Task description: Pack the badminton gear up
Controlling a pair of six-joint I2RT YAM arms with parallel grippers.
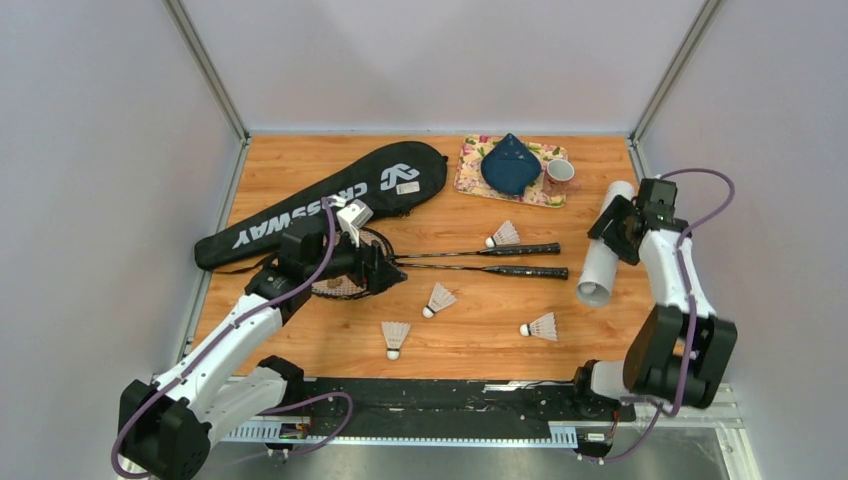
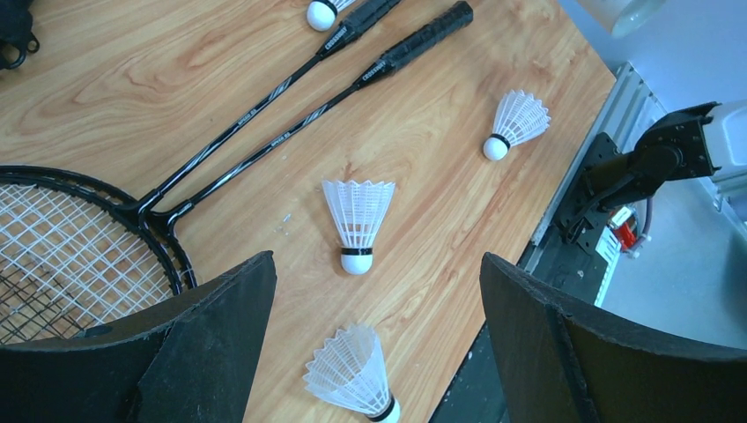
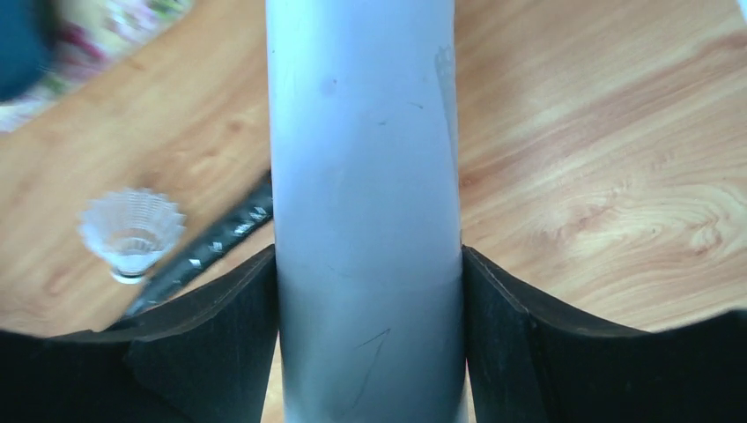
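Two black rackets (image 1: 480,260) lie side by side mid-table, with their strung heads (image 2: 62,256) to the left. My left gripper (image 1: 385,270) hovers open and empty over the racket throats. In the left wrist view, this gripper (image 2: 377,264) frames two white shuttlecocks (image 2: 358,220) (image 2: 352,374) on the wood between its fingers. Two more shuttlecocks (image 1: 504,236) (image 1: 541,327) lie further right. My right gripper (image 1: 615,225) is shut on the white tube (image 1: 600,255), its pads (image 3: 238,326) pressing both sides of the tube (image 3: 366,176). The black CROSSWAY cover (image 1: 330,200) lies at back left.
A floral tray (image 1: 470,175) with a blue cloth (image 1: 510,165) and a small cup (image 1: 559,173) stands at the back centre. Grey walls close in the table on three sides. A black rail (image 1: 430,395) runs along the near edge.
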